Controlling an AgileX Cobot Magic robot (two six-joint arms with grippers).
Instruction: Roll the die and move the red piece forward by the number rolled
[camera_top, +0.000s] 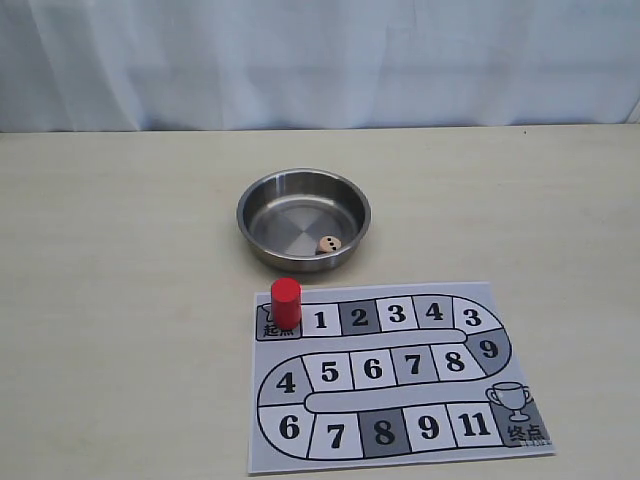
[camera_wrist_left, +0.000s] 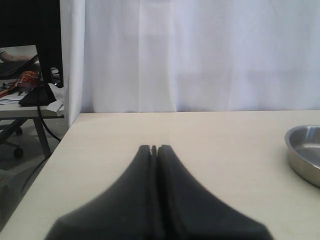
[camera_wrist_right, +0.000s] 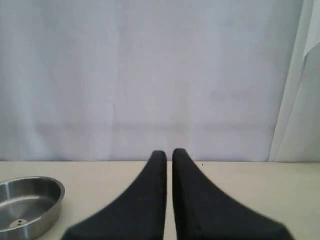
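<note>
The die (camera_top: 328, 243), a small beige cube with black pips, lies inside the steel bowl (camera_top: 250, 200), near its front right wall. The red piece (camera_top: 286, 302) stands upright on the start square at the top left of the paper game board (camera_top: 262, 455). Neither gripper shows in the exterior view. In the left wrist view my left gripper (camera_wrist_left: 154, 147) is shut and empty, well above bare table, with the bowl (camera_wrist_left: 305, 150) off to one side. My right gripper (camera_wrist_right: 169, 152) is shut with a thin slit between its fingers, holding nothing. The bowl (camera_wrist_right: 45, 187) lies to its side.
The board's track runs from the start square through numbered squares to a trophy square (camera_top: 516, 408) at the lower right. A white curtain (camera_top: 320, 60) backs the table. The table's side edge, a desk and cables (camera_wrist_left: 35, 90) show in the left wrist view.
</note>
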